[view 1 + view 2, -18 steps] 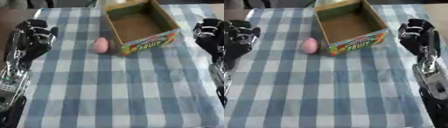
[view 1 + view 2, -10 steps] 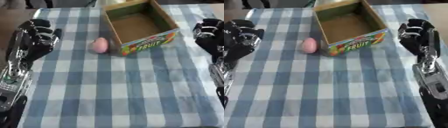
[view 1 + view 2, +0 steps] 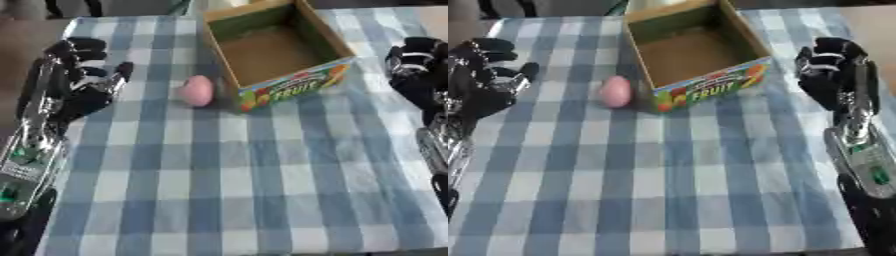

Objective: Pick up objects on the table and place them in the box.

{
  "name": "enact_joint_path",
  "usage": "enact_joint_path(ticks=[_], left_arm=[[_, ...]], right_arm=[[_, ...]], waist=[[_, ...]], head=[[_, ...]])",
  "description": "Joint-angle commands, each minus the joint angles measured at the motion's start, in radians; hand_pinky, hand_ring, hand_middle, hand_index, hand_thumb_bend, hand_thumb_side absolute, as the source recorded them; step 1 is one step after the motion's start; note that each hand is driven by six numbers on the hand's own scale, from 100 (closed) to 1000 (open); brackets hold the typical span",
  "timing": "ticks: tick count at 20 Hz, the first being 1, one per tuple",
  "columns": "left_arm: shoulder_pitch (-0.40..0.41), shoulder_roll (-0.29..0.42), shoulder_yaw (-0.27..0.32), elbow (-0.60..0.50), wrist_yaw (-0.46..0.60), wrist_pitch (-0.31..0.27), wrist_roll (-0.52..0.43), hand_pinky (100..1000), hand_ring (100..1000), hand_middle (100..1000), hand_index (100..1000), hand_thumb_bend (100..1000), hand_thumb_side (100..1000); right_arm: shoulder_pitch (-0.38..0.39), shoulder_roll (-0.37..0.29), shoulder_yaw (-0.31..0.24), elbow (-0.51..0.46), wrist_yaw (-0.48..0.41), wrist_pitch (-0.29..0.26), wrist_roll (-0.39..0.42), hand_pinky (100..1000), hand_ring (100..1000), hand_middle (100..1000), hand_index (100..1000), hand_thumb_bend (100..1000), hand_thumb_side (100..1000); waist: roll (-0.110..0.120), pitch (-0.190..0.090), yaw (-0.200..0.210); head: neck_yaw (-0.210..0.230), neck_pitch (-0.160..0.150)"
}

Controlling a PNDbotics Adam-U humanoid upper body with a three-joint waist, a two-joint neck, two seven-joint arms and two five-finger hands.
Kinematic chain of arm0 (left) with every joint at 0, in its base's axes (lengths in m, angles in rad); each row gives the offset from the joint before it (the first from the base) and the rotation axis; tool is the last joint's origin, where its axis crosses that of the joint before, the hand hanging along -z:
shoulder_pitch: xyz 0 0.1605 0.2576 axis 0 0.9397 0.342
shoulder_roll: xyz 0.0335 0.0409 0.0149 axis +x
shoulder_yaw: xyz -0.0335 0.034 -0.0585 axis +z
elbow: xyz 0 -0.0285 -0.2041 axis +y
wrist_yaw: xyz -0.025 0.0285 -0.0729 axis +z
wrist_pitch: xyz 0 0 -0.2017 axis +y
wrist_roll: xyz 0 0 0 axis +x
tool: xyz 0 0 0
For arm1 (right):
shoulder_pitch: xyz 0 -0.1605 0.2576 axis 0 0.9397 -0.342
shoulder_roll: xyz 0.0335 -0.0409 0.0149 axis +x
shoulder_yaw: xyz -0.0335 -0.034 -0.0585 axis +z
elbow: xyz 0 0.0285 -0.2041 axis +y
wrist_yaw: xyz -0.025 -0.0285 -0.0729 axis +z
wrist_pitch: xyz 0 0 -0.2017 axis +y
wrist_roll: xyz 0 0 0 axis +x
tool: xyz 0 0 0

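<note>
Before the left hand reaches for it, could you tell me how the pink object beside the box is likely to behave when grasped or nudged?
The pink object looks rounded and egg-like, so a nudge would probably roll it across the checked cloth. Its smooth curved surface may slip between fingers. It lies close against the box, whose wall would likely stop a roll that way.

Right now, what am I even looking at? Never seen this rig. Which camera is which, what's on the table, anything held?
It is a humanoid upper body, driven by a person. Both pictures come from one stereo camera in its head, looking down: left eye and right eye, nearly the same view. The left hand and right hand are black with silver joints; both hang open at the table's sides and hold nothing. On the blue checked tablecloth lie a pink object and, beside it, an open, empty cardboard box marked FRUIT.
</note>
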Motion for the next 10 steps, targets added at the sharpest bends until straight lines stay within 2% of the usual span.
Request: enact_joint_path(ticks=[1, 6, 10], left_arm=[[-0.036, -0.001, -0.015, 0.015, -0.051, 0.026, -0.007, 664, 750, 669, 668, 501, 100], [-0.081, -0.026, -0.055, 0.084, -0.142, 0.070, -0.024, 673, 754, 673, 675, 511, 100], [-0.111, -0.054, -0.087, 0.150, -0.186, 0.072, -0.058, 682, 757, 678, 685, 512, 100]], right_arm=[[-0.016, -0.014, -0.002, -0.009, -0.003, -0.003, 0.005, 603, 643, 620, 691, 175, 123], [-0.018, -0.012, 0.001, -0.010, -0.003, -0.002, 0.008, 603, 643, 620, 691, 175, 123], [-0.020, -0.011, 0.003, -0.010, -0.004, -0.001, 0.010, 603, 643, 620, 691, 174, 123]], waist=[[-0.002, -0.021, -0.004], [-0.003, -0.021, -0.015], [-0.004, -0.022, -0.021]], head=[[0.005, -0.010], [0.010, -0.010], [0.013, -0.010]])
